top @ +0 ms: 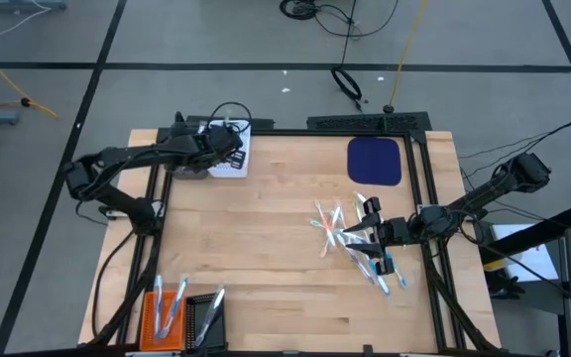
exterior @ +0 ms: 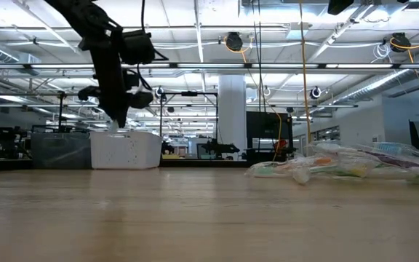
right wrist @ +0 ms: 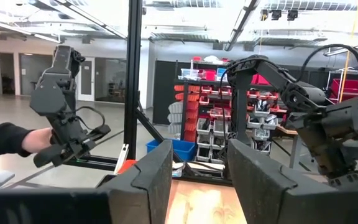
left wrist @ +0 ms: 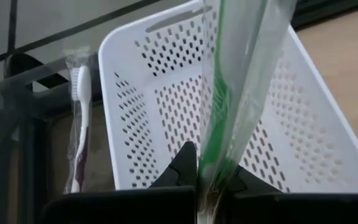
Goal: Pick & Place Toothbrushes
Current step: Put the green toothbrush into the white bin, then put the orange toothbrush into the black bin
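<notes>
My left gripper (left wrist: 207, 169) is at the table's far left, shut on a green toothbrush (left wrist: 219, 106) in a clear wrapper, above the open white basket (left wrist: 166, 93) (top: 228, 159). Another wrapped toothbrush (left wrist: 79, 124), white and dark red, lies outside the basket, along its wall. A loose pile of wrapped toothbrushes (top: 340, 230) (exterior: 326, 167) rests on the wood at the right. My right gripper (top: 363, 236) (right wrist: 197, 174) hovers over that pile, open, tipped upward, with nothing between its fingers. My left gripper pinches the wrapped green toothbrush at one end (left wrist: 211, 180) between its two fingers. The fingers slant down toward the basket, and the brush sticks out across them, at a steep angle to them. It is lifted clear, its free end over the basket's opening.
A navy pad (top: 375, 161) lies at the far right. An orange basket (top: 165, 315) and a black basket (top: 206, 319), each with toothbrushes in it, stand at the near left corner. Black frame rails (top: 429, 198) border the table. A person's hand (right wrist: 33, 140) shows beyond the table.
</notes>
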Tool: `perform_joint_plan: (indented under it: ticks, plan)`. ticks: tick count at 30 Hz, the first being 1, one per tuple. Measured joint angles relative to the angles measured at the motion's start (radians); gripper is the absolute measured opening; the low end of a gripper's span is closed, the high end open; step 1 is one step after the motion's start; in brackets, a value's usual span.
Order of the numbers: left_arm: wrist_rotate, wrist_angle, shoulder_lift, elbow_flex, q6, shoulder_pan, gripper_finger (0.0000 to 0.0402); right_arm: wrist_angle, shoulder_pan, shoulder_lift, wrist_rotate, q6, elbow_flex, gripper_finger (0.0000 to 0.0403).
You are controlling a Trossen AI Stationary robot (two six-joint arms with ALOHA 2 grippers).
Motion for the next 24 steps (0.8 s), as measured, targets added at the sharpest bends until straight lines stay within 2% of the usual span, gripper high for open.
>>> perform_joint_plan:
  ticks: [9, 24]
  plan:
    - [-0.018, 0.003, 0.015, 0.000, 0.011, 0.019, 0.0014, -0.003, 0.000, 0.000, 0.000, -0.020, 0.000, 0.0146]
    - [-0.017, 0.002, 0.015, 0.000, 0.003, 0.027, 0.0127, -0.004, 0.000, 0.000, 0.000, -0.020, 0.000, 0.0145]
